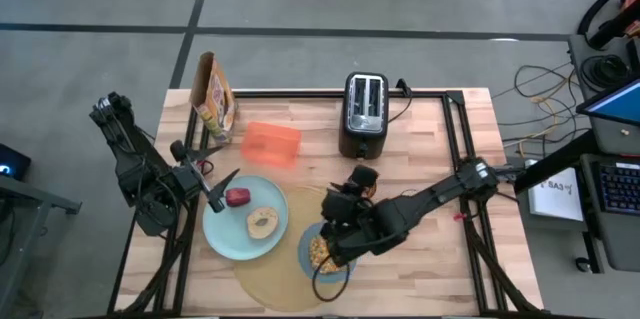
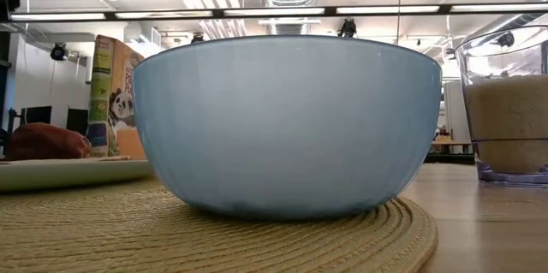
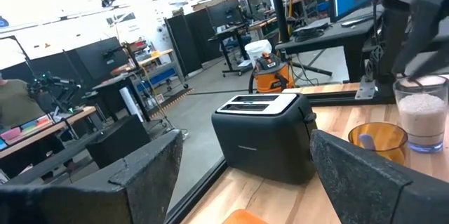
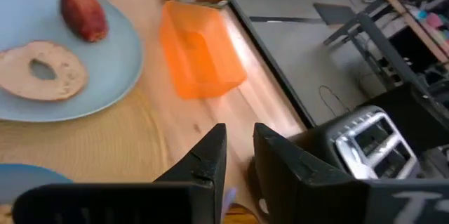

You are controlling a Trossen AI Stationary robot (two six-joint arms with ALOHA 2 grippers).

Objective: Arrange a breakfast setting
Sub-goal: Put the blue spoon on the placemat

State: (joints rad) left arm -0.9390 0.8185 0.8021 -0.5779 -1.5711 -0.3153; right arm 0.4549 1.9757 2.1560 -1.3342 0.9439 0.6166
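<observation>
High view: round bagel [image 1: 263, 223] on smooth plate [image 1: 230, 229]; left end effector [image 1: 212, 181] released

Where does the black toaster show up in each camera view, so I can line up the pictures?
High view: black toaster at the table's far edge, right of the orange box.
Low view: not in it.
Left wrist view: centre, on the table.
Right wrist view: lower right corner.
Shared landmark: the orange box.

Two dark, matte, jointed arms
</observation>
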